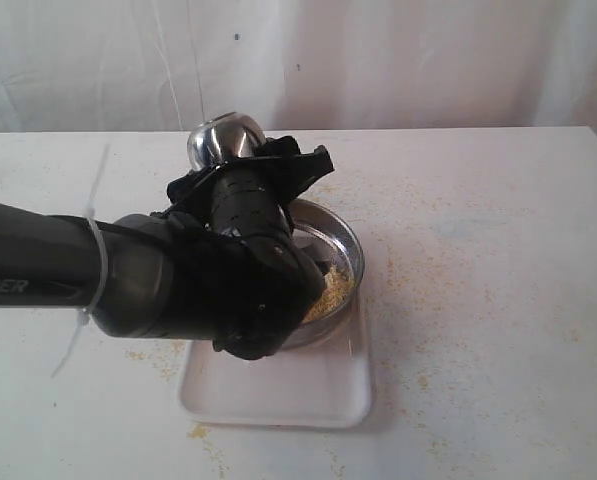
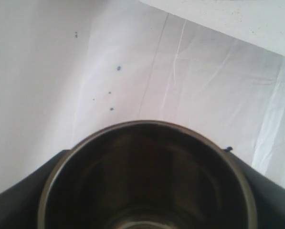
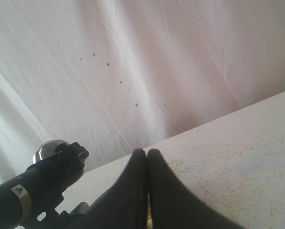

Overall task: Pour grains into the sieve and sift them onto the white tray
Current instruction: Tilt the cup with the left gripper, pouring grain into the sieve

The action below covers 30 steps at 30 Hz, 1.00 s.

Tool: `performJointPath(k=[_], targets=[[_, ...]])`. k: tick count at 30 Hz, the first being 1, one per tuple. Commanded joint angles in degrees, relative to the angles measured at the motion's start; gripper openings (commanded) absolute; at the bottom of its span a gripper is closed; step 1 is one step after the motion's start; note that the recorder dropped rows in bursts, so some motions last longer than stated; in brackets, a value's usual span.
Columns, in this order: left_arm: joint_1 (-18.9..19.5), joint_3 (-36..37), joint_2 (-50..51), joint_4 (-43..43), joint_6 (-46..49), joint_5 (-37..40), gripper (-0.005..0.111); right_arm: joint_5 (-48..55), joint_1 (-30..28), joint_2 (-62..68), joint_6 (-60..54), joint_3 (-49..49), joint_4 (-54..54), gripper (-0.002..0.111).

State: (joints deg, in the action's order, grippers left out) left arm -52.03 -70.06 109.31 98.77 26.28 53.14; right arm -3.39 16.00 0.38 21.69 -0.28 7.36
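Creased white cloth point(image 1: 428, 60) behind, speckled white table point(image 1: 498, 330) below: small rounded steel cup point(image 1: 221, 142) tipped over the wide round steel sieve point(image 1: 340, 232)

White fabric with a few small dark spots fills the background of all three views. The matt table in front of it is strewn with faint yellowish specks point(image 1: 433, 250), thickest to the right of the flat white tray point(image 1: 278, 395) and off its near corner.

The white tray has rounded corners, and its short near edge faces the exterior camera. Its long axis seems to run away towards the cloth, though the arm covers much of it. The sieve lies flat in the far part of the tray with its mouth upward. A small heap of yellow-orange and pale grains point(image 1: 330, 293) sits on the mesh against the near right wall.

The dark left arm point(image 1: 68, 265), with a white cable tie point(image 1: 93, 250) round it, reaches in from the left across the sieve. The left gripper point(image 1: 253, 162) is clamped on the cup, a dark finger point(image 2: 18, 200) on either side. The cup's shiny rounded base points up and towards the cloth. Its mouth is turned back to the wrist camera and shows only dark smooth metal inside.

The right gripper point(image 3: 147, 162) has its two black fingers pressed together with nothing between them, aimed over the table's far edge
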Motion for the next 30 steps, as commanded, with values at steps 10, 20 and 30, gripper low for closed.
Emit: performJointPath(k=[10,20,30], targets=[[-7.55,0.58,-2.0,1.17,7.84,2.17,0.0,-0.49,0.0,-0.38,-0.08,0.28,-0.02,0.0],[-8.66,4.9,-2.95,1.17,18.29,9.13,0.0,-0.49,0.0,-0.38,-0.08,0.28,-0.02,0.0],[-8.66,4.77,-4.06,1.17,17.12,11.5,0.0,-0.49,0.0,-0.38,-0.08,0.28,-0.02,0.0]])
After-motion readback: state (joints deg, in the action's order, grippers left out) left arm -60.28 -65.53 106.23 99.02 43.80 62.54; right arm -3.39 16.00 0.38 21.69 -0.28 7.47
